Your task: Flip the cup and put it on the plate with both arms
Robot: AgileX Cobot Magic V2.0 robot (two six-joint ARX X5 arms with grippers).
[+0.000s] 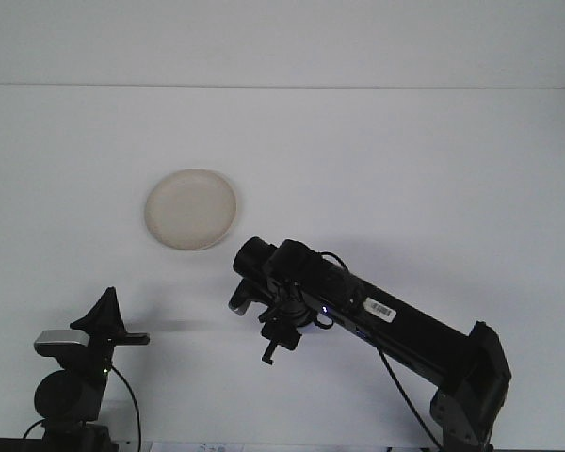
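Note:
A round cream plate (190, 208) lies on the white table, left of centre. No cup shows anywhere in the front view. My right arm reaches in from the lower right. Its gripper (253, 329) points down and to the left, below and right of the plate. Both fingertips are dark (268, 354). They stand close together with nothing visible between them. My left gripper (108, 320) sits low at the front left, below the plate, with a black pointed finger sticking up.
The white table (433, 169) runs back to a pale wall. The right arm's black link (395, 325) crosses the lower middle, and its base (471, 395) stands at the front right. The left arm's grey wrist camera (61, 341) is by the front edge.

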